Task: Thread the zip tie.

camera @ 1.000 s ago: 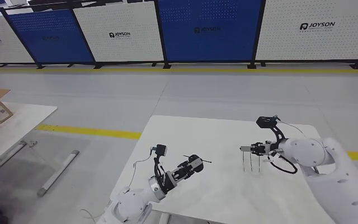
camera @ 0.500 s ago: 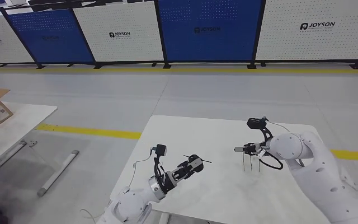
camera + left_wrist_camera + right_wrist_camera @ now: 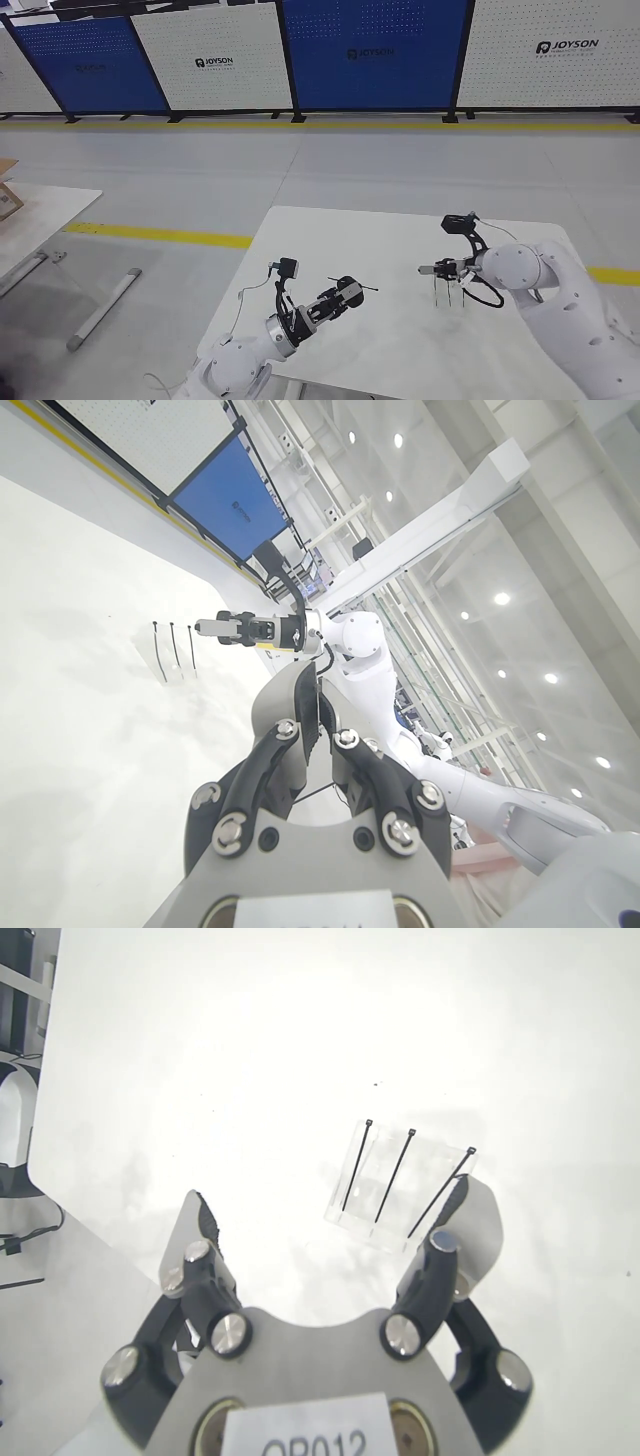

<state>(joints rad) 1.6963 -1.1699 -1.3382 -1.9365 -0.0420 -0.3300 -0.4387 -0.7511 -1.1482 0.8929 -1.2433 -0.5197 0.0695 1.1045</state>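
Three black zip ties [image 3: 395,1175] stand upright in a clear holder [image 3: 365,1228] on the white table [image 3: 250,1053]. My right gripper [image 3: 332,1208] hovers open just above and beside them, one finger [image 3: 460,1198] next to the outermost tie [image 3: 440,1195]. From the top view the right gripper [image 3: 427,269] sits over the holder [image 3: 450,292]. My left gripper [image 3: 350,292] is near the table's front left, shut on a thin black zip tie [image 3: 368,288] that sticks out both sides. In the left wrist view the left gripper [image 3: 316,685] pinches that tie [image 3: 312,792].
The white table's front edge [image 3: 330,380] lies close under the left arm. A wide bare stretch of tabletop [image 3: 400,320] separates the two grippers. Blue and white panels [image 3: 370,55] stand far behind, off the table.
The right gripper has shifted a little to the left, closer over the standing zip ties. The left arm and its zip tie have not moved.
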